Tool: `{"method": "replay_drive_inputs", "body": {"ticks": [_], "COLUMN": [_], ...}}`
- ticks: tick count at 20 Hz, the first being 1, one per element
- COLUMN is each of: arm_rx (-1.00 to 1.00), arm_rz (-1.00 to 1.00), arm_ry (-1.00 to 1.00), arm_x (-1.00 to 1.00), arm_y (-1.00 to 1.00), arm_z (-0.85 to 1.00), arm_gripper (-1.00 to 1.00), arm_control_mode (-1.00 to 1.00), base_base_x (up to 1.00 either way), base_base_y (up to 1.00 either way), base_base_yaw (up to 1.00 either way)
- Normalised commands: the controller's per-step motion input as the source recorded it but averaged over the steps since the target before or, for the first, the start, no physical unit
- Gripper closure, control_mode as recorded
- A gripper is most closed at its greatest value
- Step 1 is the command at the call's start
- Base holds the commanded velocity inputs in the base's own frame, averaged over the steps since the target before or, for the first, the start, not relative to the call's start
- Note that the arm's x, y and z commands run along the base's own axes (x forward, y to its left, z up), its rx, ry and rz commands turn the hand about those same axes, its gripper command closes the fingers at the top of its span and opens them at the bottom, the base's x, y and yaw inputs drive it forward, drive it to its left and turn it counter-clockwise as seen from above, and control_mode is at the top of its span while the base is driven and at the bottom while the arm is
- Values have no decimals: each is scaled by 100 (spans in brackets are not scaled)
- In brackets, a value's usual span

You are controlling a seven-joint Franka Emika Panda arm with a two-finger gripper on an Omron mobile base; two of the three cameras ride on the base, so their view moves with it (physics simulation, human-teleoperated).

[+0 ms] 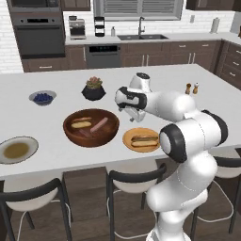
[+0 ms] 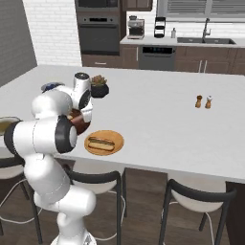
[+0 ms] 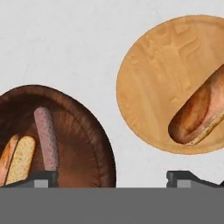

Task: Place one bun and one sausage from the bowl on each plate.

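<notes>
The dark wooden bowl (image 1: 89,140) (image 3: 83,131) holds a bun (image 1: 81,124) (image 3: 19,159) and a pink sausage (image 1: 99,124) (image 3: 46,138). To its right the orange-tan plate (image 1: 128,139) (image 2: 116,139) (image 3: 153,65) carries a bun with a sausage on it (image 1: 144,140) (image 2: 101,143) (image 3: 199,111). The grey-rimmed plate (image 1: 29,141) lies at the far left with nothing on it. My gripper (image 1: 134,117) (image 3: 113,179) hangs open above the gap between bowl and orange plate, holding nothing. In the right base view my arm hides most of the bowl (image 2: 79,127).
A small bowl of blueberries (image 1: 42,97) and a black plant pot (image 1: 93,90) (image 2: 99,89) stand behind the wooden bowl. Two shakers (image 1: 191,88) (image 2: 204,101) are far right on the white island. Stools stand under the near edge.
</notes>
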Motion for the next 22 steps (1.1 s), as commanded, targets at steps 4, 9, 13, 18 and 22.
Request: {"method": "replay_drive_inputs", "body": {"ticks": [4, 9, 13, 18, 22], "arm_rx": [-12, -12, -12, -7, -1], "arm_rz": [24, 1, 0, 0, 0], "arm_ry": [7, 1, 9, 6, 0], "arm_x": [63, 33, 32, 22, 33], "arm_y": [100, 44, 36, 20, 1], "arm_z": [-4, -28, -50, -58, -15], "arm_gripper": [-100, -100, -100, -100, -100], "arm_control_mode": [-100, -100, -100, -100, -100], "base_base_x": [0, 0, 0, 0, 0], "base_base_y": [0, 0, 0, 0, 0], "base_base_yaw": [0, 0, 0, 0, 0]}}
